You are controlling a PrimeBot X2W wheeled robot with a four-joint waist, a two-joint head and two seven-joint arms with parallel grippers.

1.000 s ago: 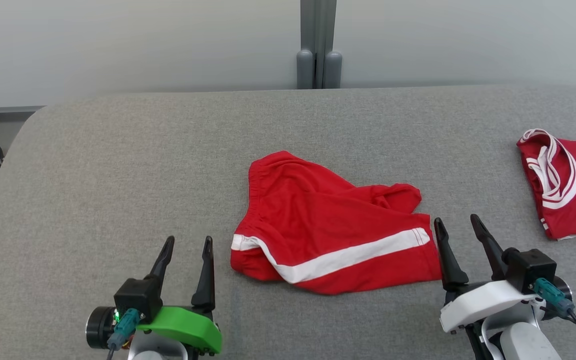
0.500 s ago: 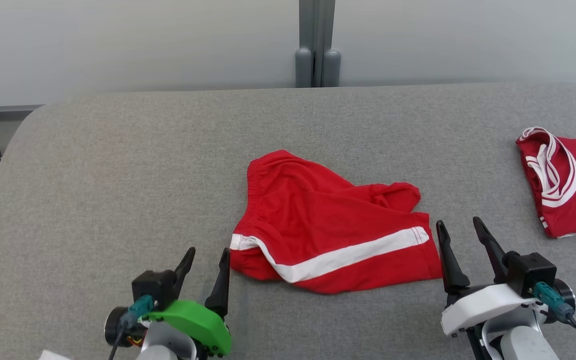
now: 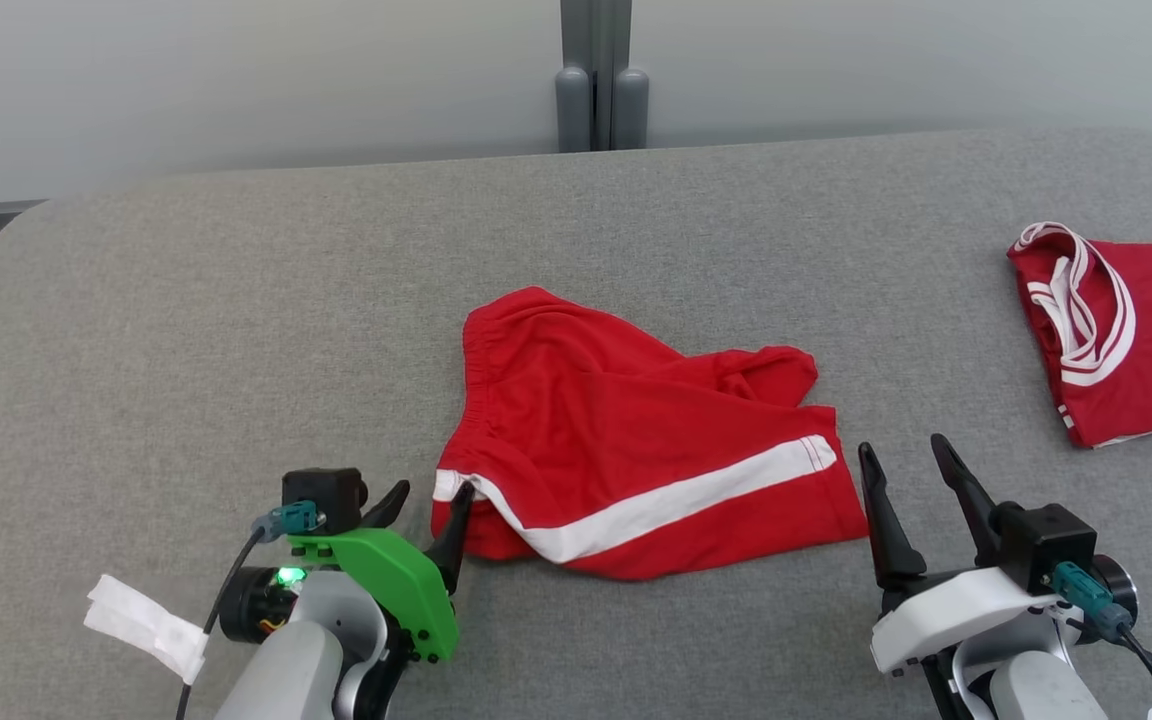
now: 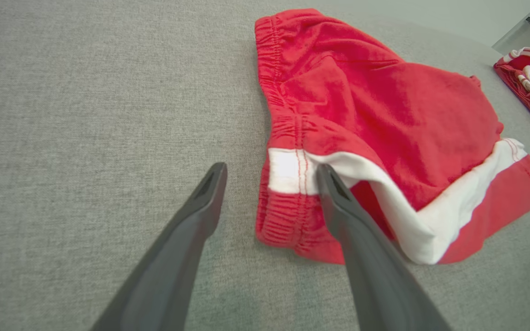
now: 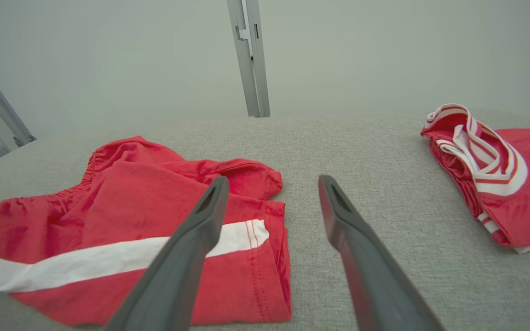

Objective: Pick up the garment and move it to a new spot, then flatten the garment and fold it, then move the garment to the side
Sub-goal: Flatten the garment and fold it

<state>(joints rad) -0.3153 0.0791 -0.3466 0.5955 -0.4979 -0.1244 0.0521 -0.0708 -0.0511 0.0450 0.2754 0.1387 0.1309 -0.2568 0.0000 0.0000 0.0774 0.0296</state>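
The left gripper (image 3: 433,495) gapes wide and empty, its fingers straddling the near-left waistband corner of the red shorts (image 3: 626,450). The right gripper (image 3: 903,447), equally open and empty, hovers just off their right hem. A grasp seems due, for lifting or spreading: pinch that corner. The shorts lie rumpled, lapped over themselves, mid-table (image 3: 236,300).

Grey table (image 3: 236,300) viewed from above by head cam, facing fwd + down, mid range. L wrist cam held close over red shorts (image 4: 384,105), waistband end. R wrist cam set low, facing wall (image 5: 108,55). Shorts + red jersey (image 5: 518,202) shared by all 3.
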